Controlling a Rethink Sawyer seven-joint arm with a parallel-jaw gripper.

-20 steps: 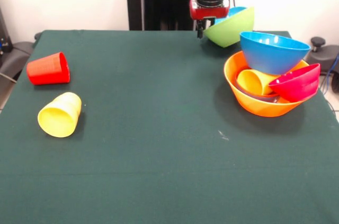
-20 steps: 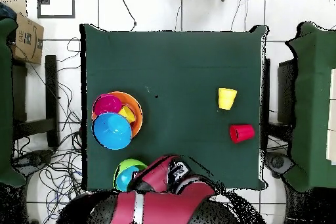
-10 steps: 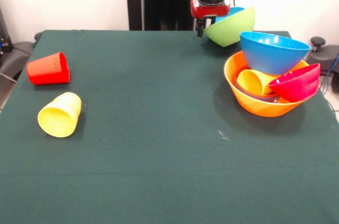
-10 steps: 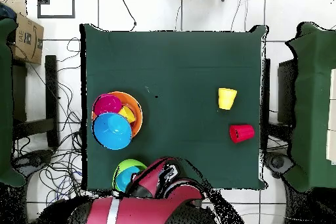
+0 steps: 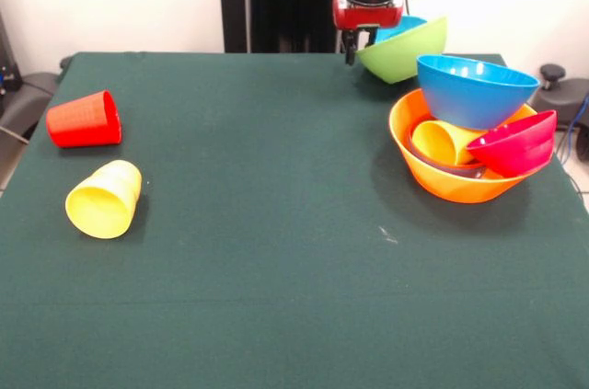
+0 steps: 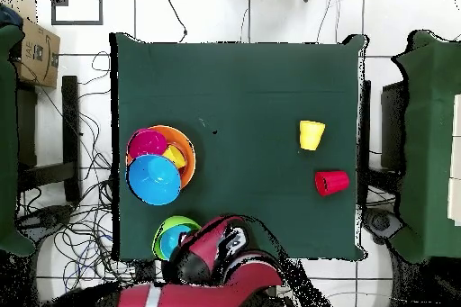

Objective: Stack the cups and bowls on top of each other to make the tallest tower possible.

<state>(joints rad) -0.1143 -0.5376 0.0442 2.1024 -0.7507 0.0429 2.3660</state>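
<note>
Tool (image 5: 351, 42) closed on rim of lime green bowl (image 5: 405, 49), lifted and tilted, a light-blue bowl nested inside. Tower (image 5: 469, 145) sat below and beside the tool, partly built. Red cup (image 5: 85, 120) and yellow cup (image 5: 104, 199) lay well apart, unstacked.

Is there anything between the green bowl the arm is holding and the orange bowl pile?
Nothing visible: only bare table lies between the green bowl and the pile, whose blue bowl sits on top.

lime green bowl (image 5: 405, 49) lifted higher — gripper (image 5: 355, 47) raised
</note>
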